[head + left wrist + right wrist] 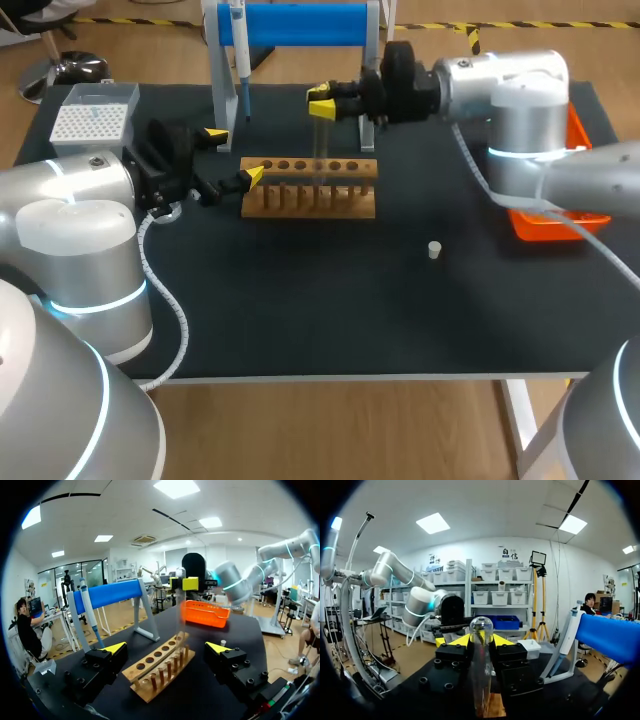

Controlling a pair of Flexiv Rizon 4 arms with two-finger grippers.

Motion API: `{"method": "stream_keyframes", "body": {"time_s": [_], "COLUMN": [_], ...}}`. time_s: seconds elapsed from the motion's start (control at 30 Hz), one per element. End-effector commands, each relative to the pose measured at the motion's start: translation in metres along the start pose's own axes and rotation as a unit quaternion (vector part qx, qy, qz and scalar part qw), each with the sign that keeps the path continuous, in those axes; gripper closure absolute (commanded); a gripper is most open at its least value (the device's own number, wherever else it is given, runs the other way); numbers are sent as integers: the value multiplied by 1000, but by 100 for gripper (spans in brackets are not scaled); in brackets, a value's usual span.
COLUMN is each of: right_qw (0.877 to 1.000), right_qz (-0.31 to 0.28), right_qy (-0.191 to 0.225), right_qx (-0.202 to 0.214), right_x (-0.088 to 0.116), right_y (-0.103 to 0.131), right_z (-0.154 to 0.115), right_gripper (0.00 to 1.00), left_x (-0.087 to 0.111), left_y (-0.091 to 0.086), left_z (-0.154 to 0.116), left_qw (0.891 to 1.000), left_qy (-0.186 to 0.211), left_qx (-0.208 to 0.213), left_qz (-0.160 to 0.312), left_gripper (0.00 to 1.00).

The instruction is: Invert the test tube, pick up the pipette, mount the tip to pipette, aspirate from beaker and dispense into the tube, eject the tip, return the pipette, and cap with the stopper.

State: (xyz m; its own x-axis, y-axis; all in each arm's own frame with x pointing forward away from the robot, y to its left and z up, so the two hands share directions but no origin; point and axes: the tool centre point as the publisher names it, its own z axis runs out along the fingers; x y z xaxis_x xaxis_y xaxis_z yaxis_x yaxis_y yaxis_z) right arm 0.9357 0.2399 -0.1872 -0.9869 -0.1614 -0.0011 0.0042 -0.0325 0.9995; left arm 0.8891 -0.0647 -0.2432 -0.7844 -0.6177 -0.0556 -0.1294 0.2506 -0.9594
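Observation:
A clear test tube (322, 150) stands upside down over the wooden rack (310, 190), its lower end at the rack's row of holes. My right gripper (322, 100) is shut on the tube's upper part; in the right wrist view the tube (481, 630) sits between its yellow tips (481, 641), rounded end showing. My left gripper (232, 155) stands wide open just left of the rack, nothing between its fingers (166, 648). The pipette (240, 60) hangs on the blue stand (300, 25) behind the rack. A small white stopper (434, 249) lies right of the middle.
A grey tip box (92, 115) sits at the table's back left. An orange tray (560, 215) lies at the right edge, partly under my right arm. The rack (160, 667) lies straight ahead of my left gripper.

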Motion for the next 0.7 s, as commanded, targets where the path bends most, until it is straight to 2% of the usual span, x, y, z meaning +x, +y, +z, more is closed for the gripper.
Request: {"method": "stream_keyframes", "body": {"time_s": [0.03,0.2,0.7], "right_qw": [1000,1000,1000], "right_qz": [-5,-10,-10], "right_qy": [-5,-15,-15], "right_qx": [12,18,18], "right_x": [12,20,20], "right_y": [13,18,18], "right_z": [-10,-20,-20], "right_gripper": [100,100,100], "left_x": [1,1,1], "left_y": [1,1,1], "left_z": [2,2,2], "left_qw": [1000,1000,1000], "left_qy": [-3,-3,-3], "left_qx": [1,1,1], "left_qz": [0,0,0], "left_gripper": [0,0,0]}}
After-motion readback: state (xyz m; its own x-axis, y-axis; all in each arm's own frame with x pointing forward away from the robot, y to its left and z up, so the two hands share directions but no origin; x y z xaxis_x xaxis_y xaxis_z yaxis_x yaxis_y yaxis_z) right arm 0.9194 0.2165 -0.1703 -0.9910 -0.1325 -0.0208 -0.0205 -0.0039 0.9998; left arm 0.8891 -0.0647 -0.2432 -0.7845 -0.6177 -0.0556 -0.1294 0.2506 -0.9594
